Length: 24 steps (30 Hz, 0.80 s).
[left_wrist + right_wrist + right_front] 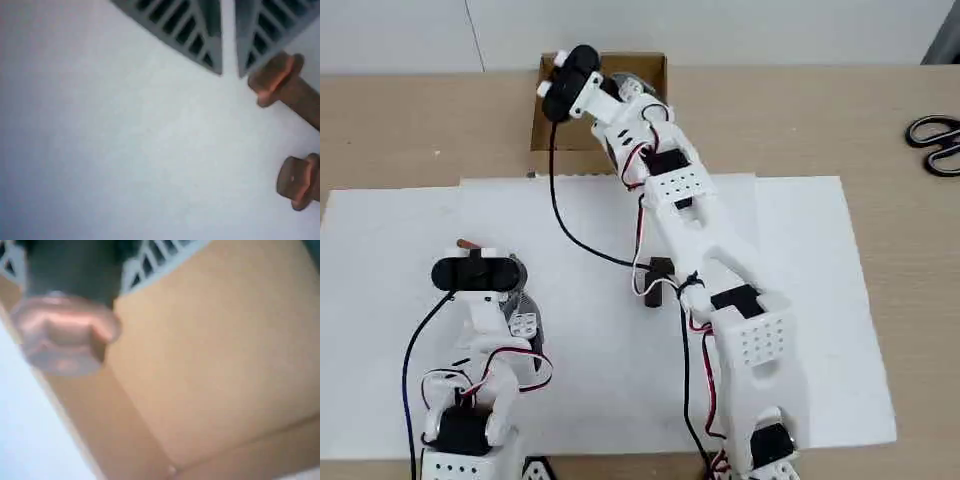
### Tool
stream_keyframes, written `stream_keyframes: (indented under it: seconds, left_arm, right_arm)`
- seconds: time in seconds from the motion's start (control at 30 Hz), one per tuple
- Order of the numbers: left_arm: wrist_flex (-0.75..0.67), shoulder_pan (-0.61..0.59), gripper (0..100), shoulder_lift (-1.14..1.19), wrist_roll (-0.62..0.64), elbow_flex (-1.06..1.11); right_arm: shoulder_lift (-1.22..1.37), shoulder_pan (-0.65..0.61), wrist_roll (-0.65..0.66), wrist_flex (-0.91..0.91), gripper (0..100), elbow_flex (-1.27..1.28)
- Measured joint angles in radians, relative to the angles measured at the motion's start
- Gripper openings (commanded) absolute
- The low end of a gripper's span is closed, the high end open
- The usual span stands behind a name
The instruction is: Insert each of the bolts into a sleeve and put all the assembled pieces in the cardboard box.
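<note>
- Right hand (72, 287) is clamped tight around a dark sleeve (70, 267), with a coppery bolt head (62, 335) poking out of the sleeve's end. It's blurred, but that's an assembled piece in the grip.
- Directly beneath that hand is the cardboard box (215, 355), and the held piece hangs over its brown floor, close to one inner wall.
- From the high view, the right arm stretches across the desk (400, 120), its hand down inside the box's opening.
- Over to the left hand (229, 67): the grey ribbed fingers (200, 42) are drawn almost together, just a thin slit of white showing between them, and nothing in the grip.
- Just beside its fingertips lies the first bolt (287, 85), copper-coloured, flanged head towards the hand, resting on the white paper sheet (590, 300).
- A second bolt (300, 181) sits a little farther from the fingertips, apart from the first, head facing the camera.
- Neither loose bolt touches the left hand.
- Well away from both hands, a pair of scissors (935, 145) rests on the bare desk.
</note>
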Motion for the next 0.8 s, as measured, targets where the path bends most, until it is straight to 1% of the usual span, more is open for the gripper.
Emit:
stream_keyframes:
  seconds: [0.07, 0.13, 0.2, 0.33, 0.47, 0.6, 0.73, 0.8]
  left_arm:
    - [0.000, 0.000, 1, 0.000, 0.000, 0.000]
    - [-0.005, 0.000, 1, 0.000, 0.000, 0.000]
    - [-0.005, 0.000, 1, 0.000, 0.000, 0.000]
    - [-0.005, 0.000, 1, 0.000, 0.000, 0.000]
    - [-0.005, 0.000, 1, 0.000, 0.000, 0.000]
    - [-0.005, 0.000, 1, 0.000, 0.000, 0.000]
    - [-0.005, 0.000, 1, 0.000, 0.000, 0.000]
    - [-0.005, 0.000, 1, 0.000, 0.000, 0.000]
  right_arm:
    - [0.000, 0.000, 0.000, 0.000, 17.1, 0.000]
    - [0.000, 0.000, 0.000, -0.002, 15.2, -0.005]
    - [-0.002, 0.000, 0.000, -0.011, 11.3, -0.015]
    - [-0.002, 0.000, 0.000, -0.018, 0.0, -0.025]
    - [-0.011, 0.000, 0.000, -0.012, 0.2, -0.025]
    - [-0.089, -0.003, 0.000, 0.104, 0.2, -0.025]
    - [-0.198, -0.012, 0.000, 0.310, 0.2, -0.025]
    - [-0.252, -0.012, -0.023, 0.428, 0.2, -0.025]
